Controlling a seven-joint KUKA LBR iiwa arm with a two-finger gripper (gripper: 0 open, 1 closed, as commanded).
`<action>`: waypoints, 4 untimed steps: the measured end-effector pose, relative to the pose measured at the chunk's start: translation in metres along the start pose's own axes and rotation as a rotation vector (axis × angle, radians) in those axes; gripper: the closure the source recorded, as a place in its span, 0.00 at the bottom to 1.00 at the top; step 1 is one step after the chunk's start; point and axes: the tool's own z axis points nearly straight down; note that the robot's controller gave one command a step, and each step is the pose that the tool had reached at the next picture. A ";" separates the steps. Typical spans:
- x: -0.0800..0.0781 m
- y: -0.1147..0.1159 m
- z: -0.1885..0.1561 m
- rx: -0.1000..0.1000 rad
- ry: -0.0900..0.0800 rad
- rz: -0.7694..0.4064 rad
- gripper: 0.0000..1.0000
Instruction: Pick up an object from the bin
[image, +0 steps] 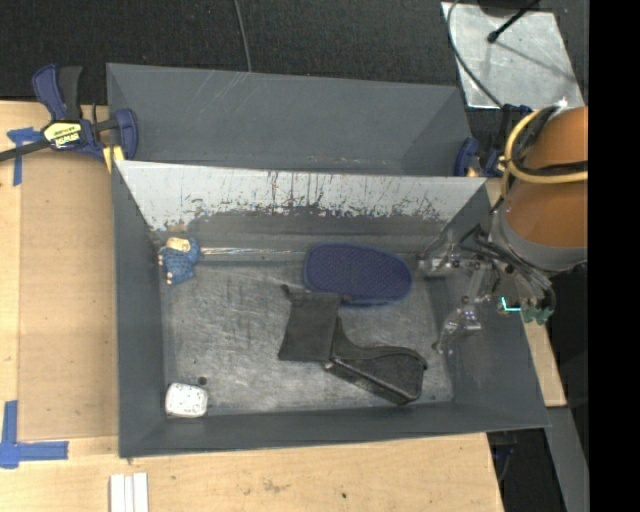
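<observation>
The hand (452, 335) is seen by the right wall of the bin (300, 425); whether it is released or clenched cannot be told. Nearest lies a flat black pouch (385, 372), judged light and limp, best pinched at an edge.

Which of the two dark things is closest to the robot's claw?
The flat black one by the bin's front wall; its right end lies close to the gripper. The grey one sits further left.
</observation>
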 end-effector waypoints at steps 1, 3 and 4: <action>-0.044 0.012 0.111 0.005 -0.022 -0.222 0.00; -0.041 0.014 0.117 0.002 -0.011 -0.224 0.00; -0.053 0.017 0.105 0.002 -0.009 -0.306 0.00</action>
